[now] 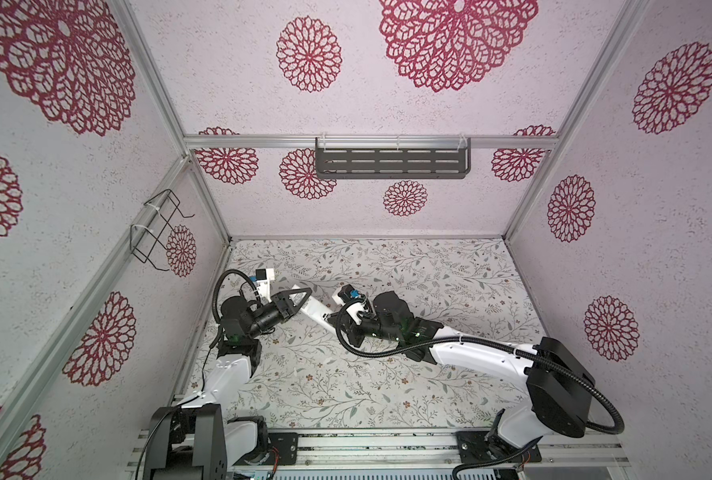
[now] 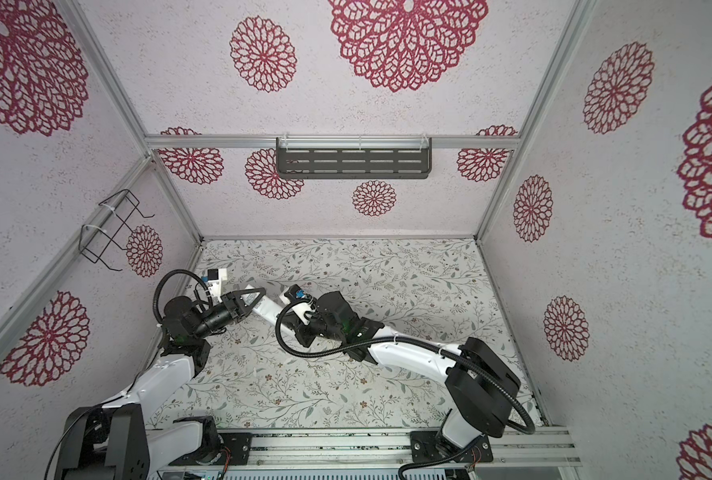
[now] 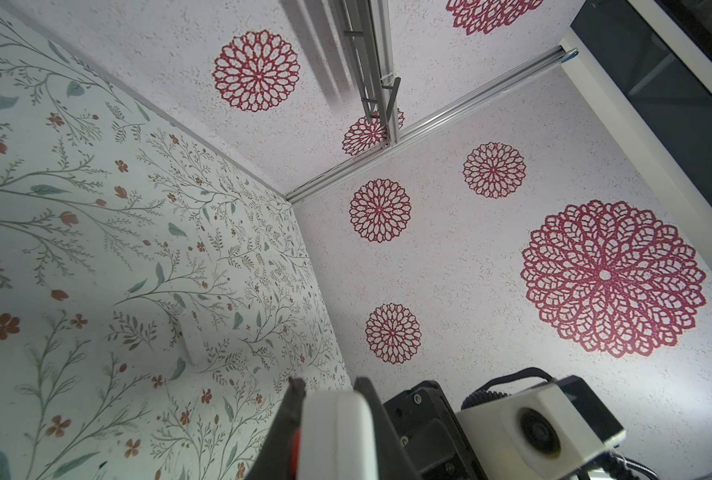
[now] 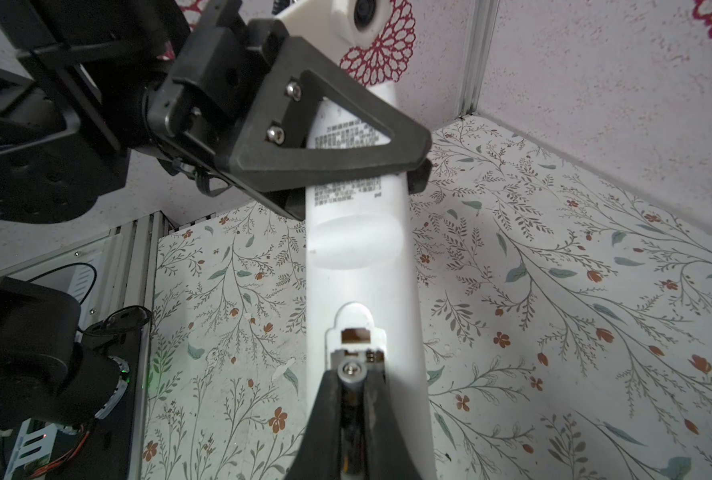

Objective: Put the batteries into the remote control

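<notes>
Right wrist view: small unreadable dark print (image 4: 346, 192) on the remote control (image 4: 362, 266)

I am holding the long white remote control (image 4: 358, 257) up in the air with my left pincer (image 4: 358, 183). Its plain back, with tiny print, is facing my right pincer (image 4: 352, 399). Its battery hole (image 4: 356, 338) is lying open. My right pincer is pinching one small dark battery (image 4: 351, 371), and its silver end is pointing at that hole.
</notes>
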`<control>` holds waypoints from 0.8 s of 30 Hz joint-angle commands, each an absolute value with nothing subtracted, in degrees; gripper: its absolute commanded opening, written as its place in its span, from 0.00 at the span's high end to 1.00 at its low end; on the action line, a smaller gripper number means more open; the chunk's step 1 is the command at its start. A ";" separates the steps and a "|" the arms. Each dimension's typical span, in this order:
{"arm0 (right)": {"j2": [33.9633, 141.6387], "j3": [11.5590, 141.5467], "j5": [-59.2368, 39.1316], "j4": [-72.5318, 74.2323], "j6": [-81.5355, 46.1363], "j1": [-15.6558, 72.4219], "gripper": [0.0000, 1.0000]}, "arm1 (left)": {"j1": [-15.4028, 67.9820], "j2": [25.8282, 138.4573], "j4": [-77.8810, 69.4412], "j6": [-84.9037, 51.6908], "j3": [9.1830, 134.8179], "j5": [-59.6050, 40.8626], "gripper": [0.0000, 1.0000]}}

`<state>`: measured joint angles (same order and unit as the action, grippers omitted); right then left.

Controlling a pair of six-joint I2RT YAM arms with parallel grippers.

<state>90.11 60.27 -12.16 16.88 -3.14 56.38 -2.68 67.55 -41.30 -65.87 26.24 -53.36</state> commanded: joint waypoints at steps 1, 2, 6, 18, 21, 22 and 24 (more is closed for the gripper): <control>92.24 62.50 -10.36 7.10 0.17 56.91 0.90 | -3.05 67.11 -45.48 -68.15 26.63 -54.42 1.00; 92.57 63.11 -9.93 5.80 0.64 56.90 0.91 | -3.08 67.07 -45.31 -68.03 26.63 -54.43 1.00; 92.89 63.55 -9.14 3.02 1.41 57.01 0.91 | -3.47 66.64 -44.88 -67.78 26.54 -54.15 1.00; 93.34 63.91 -8.54 3.20 1.53 57.18 0.81 | -3.70 66.22 -45.20 -68.01 26.46 -54.32 1.00; 93.34 63.92 -8.26 3.97 1.24 57.23 0.79 | -3.71 66.18 -45.34 -67.98 26.49 -54.40 1.00; 93.21 63.90 -8.20 4.25 1.14 57.21 0.78 | -3.69 66.18 -45.25 -67.94 26.49 -54.36 1.00; 93.07 63.98 -8.00 4.72 0.91 57.23 0.77 | -3.69 66.32 -45.35 -67.94 26.46 -54.39 1.00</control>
<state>91.57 64.38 -10.50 9.10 1.02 57.43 -3.53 67.55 -40.84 -65.10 25.93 -52.84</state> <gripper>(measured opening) 0.224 0.205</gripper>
